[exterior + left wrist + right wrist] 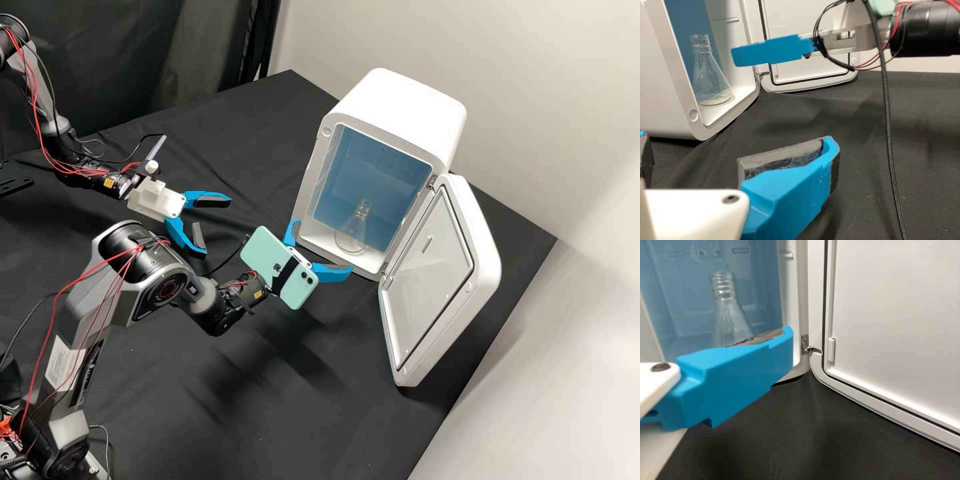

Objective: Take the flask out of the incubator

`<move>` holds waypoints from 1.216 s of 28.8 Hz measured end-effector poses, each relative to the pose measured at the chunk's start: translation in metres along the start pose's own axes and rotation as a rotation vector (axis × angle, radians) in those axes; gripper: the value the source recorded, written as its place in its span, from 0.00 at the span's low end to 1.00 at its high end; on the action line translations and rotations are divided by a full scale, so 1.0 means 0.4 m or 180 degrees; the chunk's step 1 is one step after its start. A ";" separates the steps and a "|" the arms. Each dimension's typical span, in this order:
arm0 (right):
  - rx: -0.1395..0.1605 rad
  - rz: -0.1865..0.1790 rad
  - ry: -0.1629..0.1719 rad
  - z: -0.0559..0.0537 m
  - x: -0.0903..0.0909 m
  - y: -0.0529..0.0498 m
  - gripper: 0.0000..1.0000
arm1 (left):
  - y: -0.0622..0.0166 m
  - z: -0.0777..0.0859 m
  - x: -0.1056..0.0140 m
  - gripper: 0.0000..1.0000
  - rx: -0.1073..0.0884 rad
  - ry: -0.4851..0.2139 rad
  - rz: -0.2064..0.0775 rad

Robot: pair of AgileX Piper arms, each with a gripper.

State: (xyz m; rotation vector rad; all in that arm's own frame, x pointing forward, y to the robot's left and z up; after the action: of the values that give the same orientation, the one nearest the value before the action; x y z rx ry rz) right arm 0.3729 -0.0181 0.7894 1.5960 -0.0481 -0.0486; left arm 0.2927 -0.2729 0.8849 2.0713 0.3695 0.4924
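Note:
A clear glass flask (353,230) stands upright on the floor of the white incubator (400,107), whose inside is blue and whose door (433,280) hangs wide open to the right. My right gripper (313,253) is open at the incubator's lower front edge, just in front of the flask (730,315) and apart from it. One of its blue fingers (735,370) crosses below the flask's neck. My left gripper (215,225) is open and holds nothing, farther left over the bench. From there the flask (707,75) shows inside the incubator, with the right gripper's finger (772,50) beside the opening.
A mint-green phone (280,267) is strapped on the right arm's wrist. Red wires and black cables run along both arms. The black bench (267,373) ends just past the open door. A white wall rises behind the incubator.

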 end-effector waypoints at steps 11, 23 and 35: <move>-0.0059 -0.0033 -0.0083 0.022 0.040 -0.006 1.00 | 0.000 0.000 0.000 1.00 -0.0007 0.0000 0.0000; -0.0063 0.0028 -0.0078 0.025 0.074 0.008 1.00 | 0.001 -0.005 0.000 1.00 -0.0010 0.0012 0.0002; -0.0067 0.0040 -0.0058 0.021 0.078 0.011 1.00 | 0.005 -0.008 -0.003 1.00 -0.0019 0.0036 -0.0037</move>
State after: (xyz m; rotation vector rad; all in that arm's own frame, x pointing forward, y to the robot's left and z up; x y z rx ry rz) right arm 0.4034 -0.0286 0.7936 1.5742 -0.0715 -0.0538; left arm 0.2904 -0.2721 0.8880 2.0603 0.3862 0.4979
